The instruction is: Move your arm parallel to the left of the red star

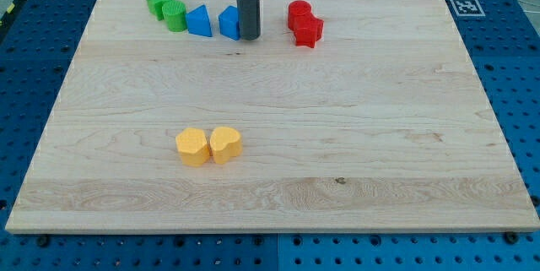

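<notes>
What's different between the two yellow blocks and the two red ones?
The yellow blocks sit side by side low on the board, far from my tip; the red blocks sit near the view's top, just to the right of my tip. The yellow pair lines up left to right; the red pair is staggered, the red star nearer the view's bottom. The yellow heart looks rounded, the star spiky. Both pairs touch.

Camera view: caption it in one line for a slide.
My tip rests beside a blue block, left of the red star, on a wooden board.
</notes>
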Robot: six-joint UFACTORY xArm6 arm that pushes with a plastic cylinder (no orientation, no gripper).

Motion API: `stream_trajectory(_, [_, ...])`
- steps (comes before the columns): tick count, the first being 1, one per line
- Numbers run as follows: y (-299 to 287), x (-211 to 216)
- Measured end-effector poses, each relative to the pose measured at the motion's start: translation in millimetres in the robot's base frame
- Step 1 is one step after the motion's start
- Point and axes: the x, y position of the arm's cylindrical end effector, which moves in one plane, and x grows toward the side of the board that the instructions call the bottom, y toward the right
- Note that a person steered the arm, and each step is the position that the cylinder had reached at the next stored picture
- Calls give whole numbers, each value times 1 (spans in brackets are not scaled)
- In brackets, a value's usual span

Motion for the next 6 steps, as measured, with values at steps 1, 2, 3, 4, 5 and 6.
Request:
stream_trajectory(1, [0, -20])
stream_trajectory(2, [0, -28])
stream_trajectory(3, [-3, -36])
stream_trajectory(4, [-13, -45])
stream_trajectory(5, [-1, -38])
stream_trajectory(6, [6, 9])
